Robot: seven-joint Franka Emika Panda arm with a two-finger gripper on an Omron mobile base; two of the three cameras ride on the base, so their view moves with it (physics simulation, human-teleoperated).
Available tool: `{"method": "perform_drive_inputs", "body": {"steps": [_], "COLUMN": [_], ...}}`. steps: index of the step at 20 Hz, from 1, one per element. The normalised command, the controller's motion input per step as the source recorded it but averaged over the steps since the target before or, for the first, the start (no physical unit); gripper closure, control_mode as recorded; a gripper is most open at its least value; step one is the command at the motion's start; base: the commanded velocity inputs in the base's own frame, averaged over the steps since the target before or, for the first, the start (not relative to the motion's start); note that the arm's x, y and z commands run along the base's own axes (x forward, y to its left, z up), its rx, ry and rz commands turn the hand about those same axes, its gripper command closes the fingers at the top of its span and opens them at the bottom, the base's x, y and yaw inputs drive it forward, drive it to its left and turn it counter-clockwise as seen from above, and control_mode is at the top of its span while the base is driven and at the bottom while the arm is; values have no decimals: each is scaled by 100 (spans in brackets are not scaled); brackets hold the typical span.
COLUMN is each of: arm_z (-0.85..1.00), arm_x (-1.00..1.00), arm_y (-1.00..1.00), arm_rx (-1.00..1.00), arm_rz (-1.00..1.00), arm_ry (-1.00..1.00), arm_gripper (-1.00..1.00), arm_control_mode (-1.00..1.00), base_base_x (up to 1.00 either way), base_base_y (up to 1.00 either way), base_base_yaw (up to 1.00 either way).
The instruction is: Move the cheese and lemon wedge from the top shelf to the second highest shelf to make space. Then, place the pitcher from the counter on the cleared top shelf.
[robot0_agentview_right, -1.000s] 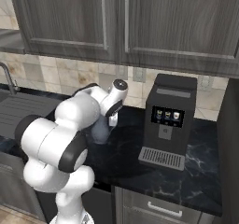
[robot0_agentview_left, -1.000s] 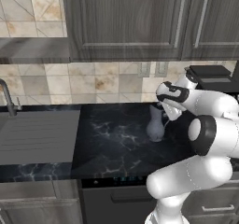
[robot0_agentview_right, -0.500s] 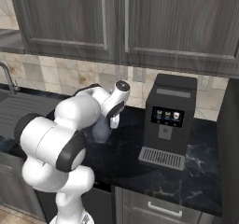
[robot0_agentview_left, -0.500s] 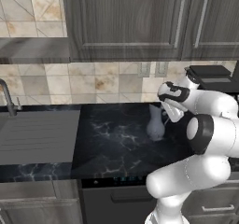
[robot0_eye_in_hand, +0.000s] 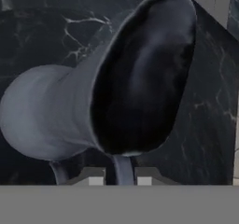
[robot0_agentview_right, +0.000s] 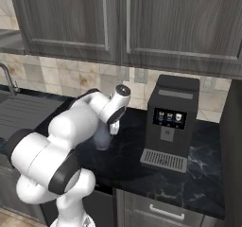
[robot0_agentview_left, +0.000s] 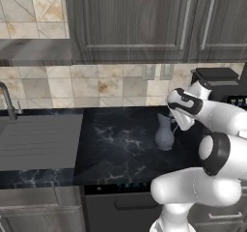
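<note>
A glossy blue-grey pitcher with a round belly, narrow neck and flared spout is seen standing upright on the black, white-veined marble tabletop, just left of a boxy black coffee machine. Its thin curved loop handle is pinched between the clenched jaws of the white arm's two-finger gripper, under dark wood-grain cabinets.
</note>
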Motion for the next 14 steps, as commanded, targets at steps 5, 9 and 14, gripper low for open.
{"method": "perform_drive_inputs", "body": {"steps": [5, 9, 14], "arm_z": [8, 35, 45], "arm_x": [-51, -33, -44], "arm_y": [38, 50, 42], "arm_rx": [-1, 0, 1], "arm_rz": [-9, -25, -39], "arm_ry": [0, 0, 0], "arm_gripper": [100, 100, 100], "arm_control_mode": [-100, -100, -100], "base_base_x": [0, 0, 0], "base_base_y": [0, 0, 0], "base_base_yaw": [0, 0, 0]}}
